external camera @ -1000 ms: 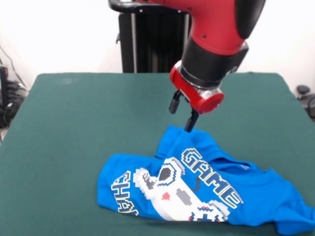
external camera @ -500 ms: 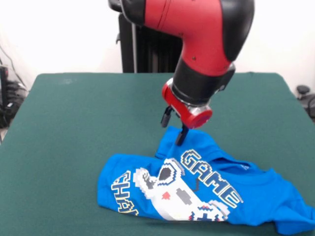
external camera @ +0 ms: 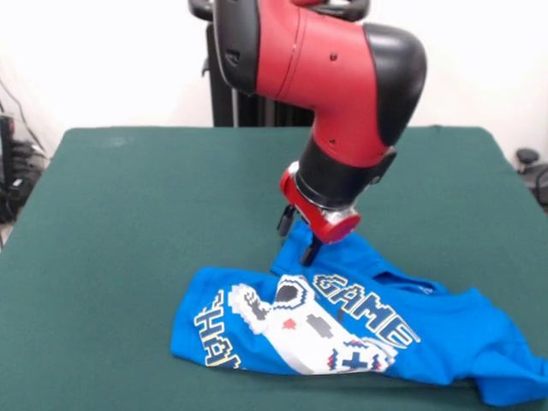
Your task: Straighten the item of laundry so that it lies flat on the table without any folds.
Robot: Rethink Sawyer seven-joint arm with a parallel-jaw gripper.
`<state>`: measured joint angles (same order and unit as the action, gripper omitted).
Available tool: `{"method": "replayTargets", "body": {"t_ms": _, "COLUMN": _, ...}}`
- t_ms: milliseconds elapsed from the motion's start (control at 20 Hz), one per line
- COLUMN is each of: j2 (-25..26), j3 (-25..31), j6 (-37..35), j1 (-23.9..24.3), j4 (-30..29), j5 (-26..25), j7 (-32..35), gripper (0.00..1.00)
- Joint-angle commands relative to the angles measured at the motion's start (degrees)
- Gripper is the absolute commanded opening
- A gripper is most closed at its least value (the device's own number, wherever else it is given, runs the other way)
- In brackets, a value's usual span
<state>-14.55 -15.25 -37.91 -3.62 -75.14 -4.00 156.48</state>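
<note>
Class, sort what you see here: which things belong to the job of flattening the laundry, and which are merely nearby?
Part of the job: blue T-shirt, green table, the arm's tool.

Merely nearby: black pedestal, cables at the left edge.

the table lies bare across its left half and far edge, giving free passage there, while the crumpled shirt fills the near right and the arm with its gripper blocks the middle above it.
</note>
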Motion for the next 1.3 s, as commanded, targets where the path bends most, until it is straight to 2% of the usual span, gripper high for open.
{"method": "replayTargets", "body": {"t_ms": 50, "j2": -1.0, "j3": 1.7, "j6": 1.2, "j1": -1.7, "j4": -10.4, "j5": 2.1, "j7": 8.7, "gripper": 1.00}}
{"method": "replayTargets", "body": {"t_ms": 400, "j2": -7.0, "j3": 3.1, "j6": -2.5, "j1": -0.7, "j4": -13.5, "j5": 3.0, "j7": 5.5, "gripper": 1.00}}
{"method": "replayTargets", "body": {"t_ms": 650, "j2": -8.4, "j3": 3.2, "j6": -4.0, "j1": -0.6, "j4": -13.7, "j5": 3.0, "j7": 5.2, "gripper": 1.00}}
{"method": "replayTargets", "body": {"t_ms": 900, "j2": -6.3, "j3": 3.0, "j6": -1.9, "j1": -0.9, "j4": -13.8, "j5": 2.3, "j7": 6.2, "gripper": 1.00}}
{"method": "replayTargets", "body": {"t_ms": 1300, "j2": 0.2, "j3": 3.1, "j6": 5.8, "j1": -0.8, "j4": -13.1, "j5": 1.4, "j7": 8.0, "gripper": 1.00}}
